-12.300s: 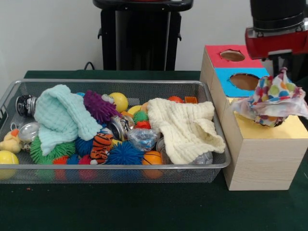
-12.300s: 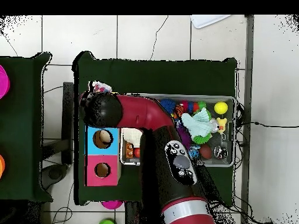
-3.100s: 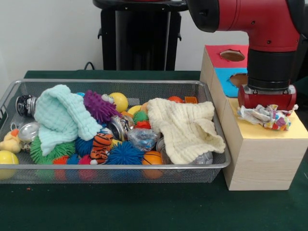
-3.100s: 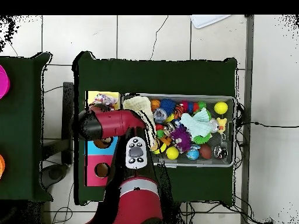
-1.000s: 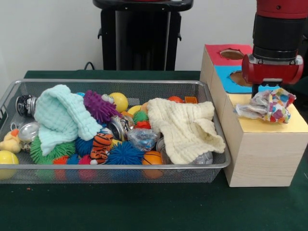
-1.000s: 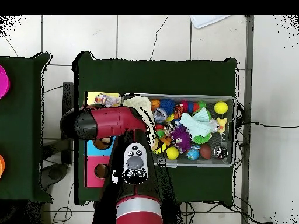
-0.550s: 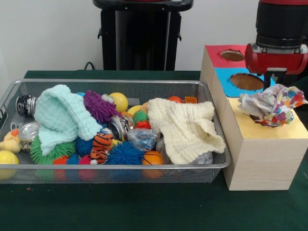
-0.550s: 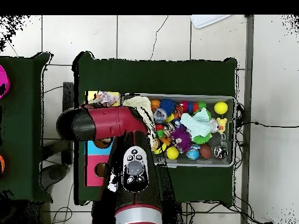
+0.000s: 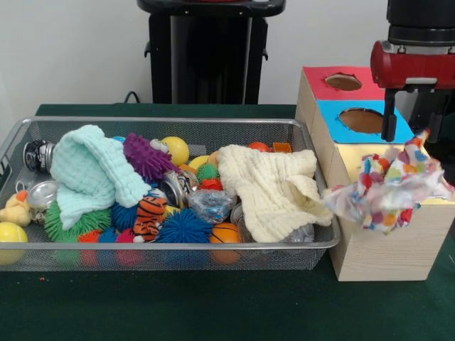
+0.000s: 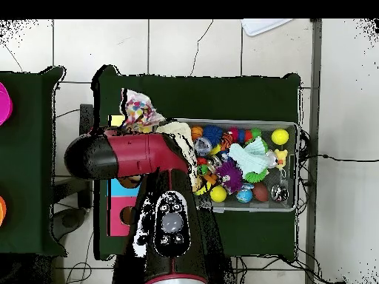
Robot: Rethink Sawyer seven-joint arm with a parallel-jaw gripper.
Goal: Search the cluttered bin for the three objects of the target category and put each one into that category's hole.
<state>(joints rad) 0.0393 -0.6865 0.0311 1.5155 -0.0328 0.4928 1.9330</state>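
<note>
— Green cloth covers the worktop (image 9: pixel 213 305); what's the state of play on it?

— One cloth is in transit. A multicoloured patchwork cloth (image 9: pixel 387 188) hangs in the air over the yellow end of the wooden sorting box (image 9: pixel 384 241), draping past its front edge. It isn't down the yellow-section hole; I can't even see that hole, the cloth covers it.

— Is the hand holding it?

— The hand (image 9: pixel 409 138) sits right above the cloth, below the red wrist. One dark finger (image 9: pixel 389 117) shows, its tip just above the cloth, and the hand is spread, not pinching.

— What remains?

— My guess is cloths are the target. If so, two are left in the wire mesh bin (image 9: pixel 170 252): a mint-green knitted cloth (image 9: pixel 89 174) heaped at one end and a cream knitted cloth (image 9: pixel 274 188) at the end nearest the box.

— And around them?

— Clutter: a purple spiky ball (image 9: pixel 146 156), a blue spiky ball (image 9: pixel 183 227), a tiger-striped toy (image 9: pixel 151 213), a small basketball (image 9: pixel 226 234), a yellow ball (image 9: pixel 175 149), a tennis ball (image 9: pixel 11 234). The box's red hole (image 9: pixel 343 82) and blue hole (image 9: pixel 361 119) look empty from here
</note>
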